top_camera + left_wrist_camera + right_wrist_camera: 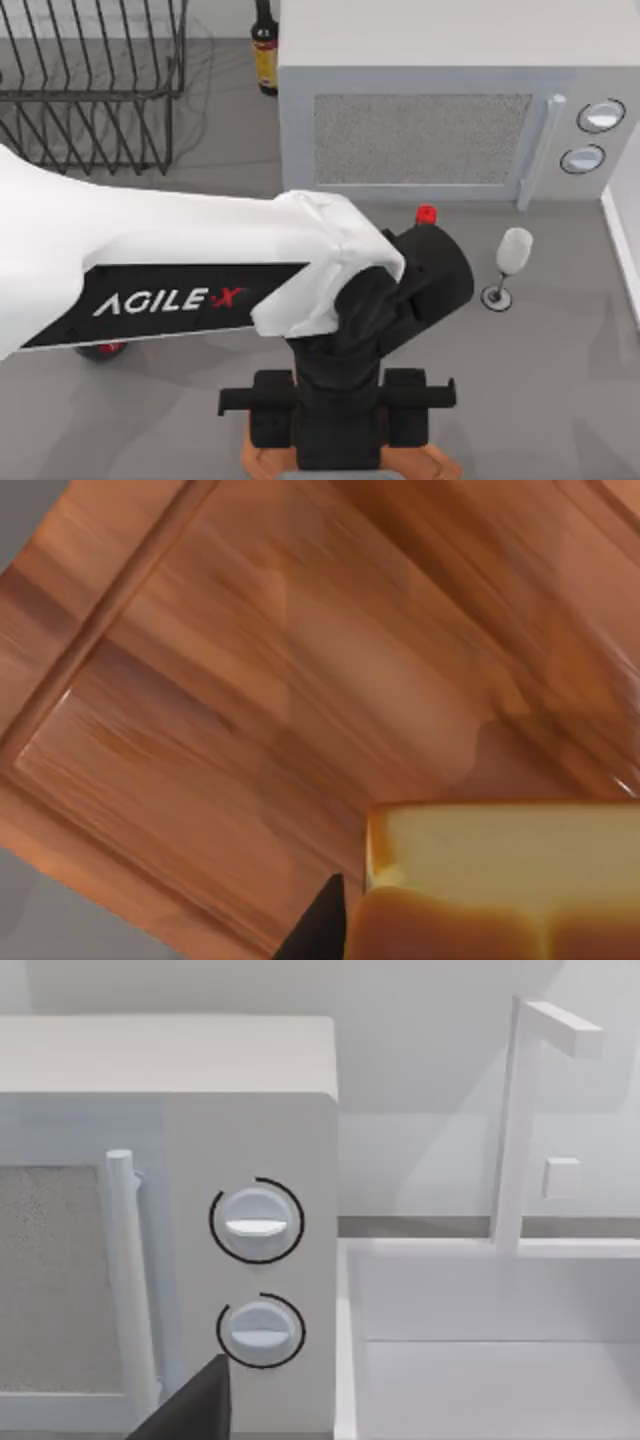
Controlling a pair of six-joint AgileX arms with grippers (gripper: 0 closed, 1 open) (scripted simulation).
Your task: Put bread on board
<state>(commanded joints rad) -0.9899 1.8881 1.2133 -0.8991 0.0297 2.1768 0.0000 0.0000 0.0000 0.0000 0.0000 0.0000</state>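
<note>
Reaching across the grey bench (pixel 560 400), the left arm hangs its gripper (pixel 337 440) over the orange-brown board (pixel 440 465) at the near edge. Left wrist view: grooved wood grain beneath the bread (pixel 500 880), a pale-crumbed, brown-crusted block the gripper clamps. Right wrist view: white microwave (pixel 250 1110) with two round dials; right gripper state cannot be told.

- Top view looks straight down over the table; the left arm (pixel 150 270) fills its near half.
- Left wrist view faces down, very close over the board (pixel 300 680).
- Right wrist view faces the microwave (pixel 250 1140) dials, shared with the top view.
</note>
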